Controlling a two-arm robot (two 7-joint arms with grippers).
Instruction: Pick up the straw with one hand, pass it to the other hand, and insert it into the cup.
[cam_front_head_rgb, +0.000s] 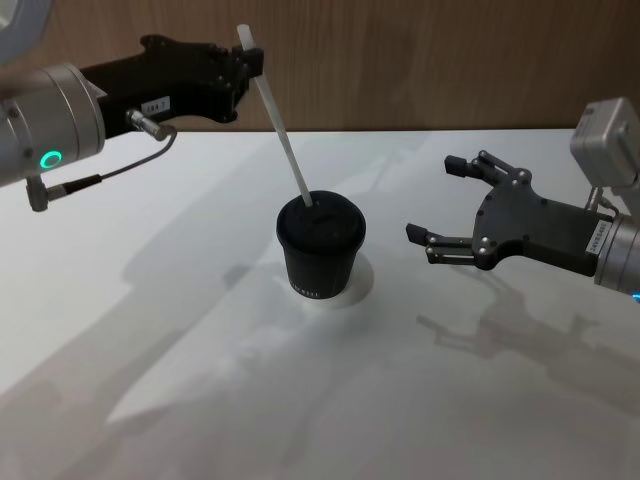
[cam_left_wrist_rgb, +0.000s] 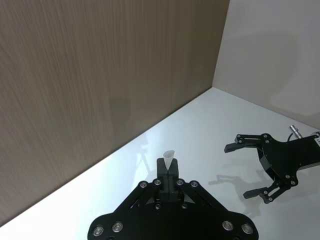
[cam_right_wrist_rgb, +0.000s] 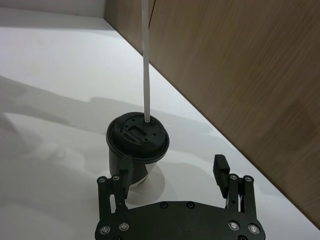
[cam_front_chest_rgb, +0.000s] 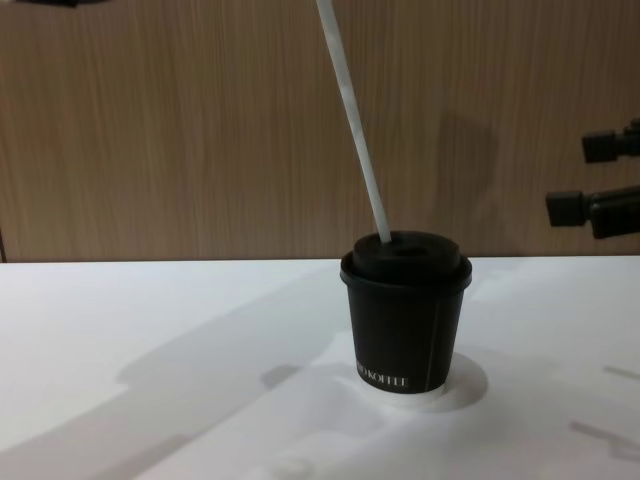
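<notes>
The long, thin white plastic straw (cam_front_head_rgb: 278, 122) leans with its lower end at the lid of the small black paper cup (cam_front_head_rgb: 320, 250), which stands on the white bench (cam_front_head_rgb: 200, 400); its long axis rises up and away toward the robot's left. The left gripper (cam_front_head_rgb: 250, 60), black with a silver wrist and a green ring light, is clamped on the straw near its top, so pushing down along that slanted line is what seating it calls for. The right gripper (cam_front_head_rgb: 455, 205), all black with blocky fingertips, hovers just beside the cup on the robot's right, fingers spread and holding nothing. How deep the straw tip sits in the lid is hard to judge.
</notes>
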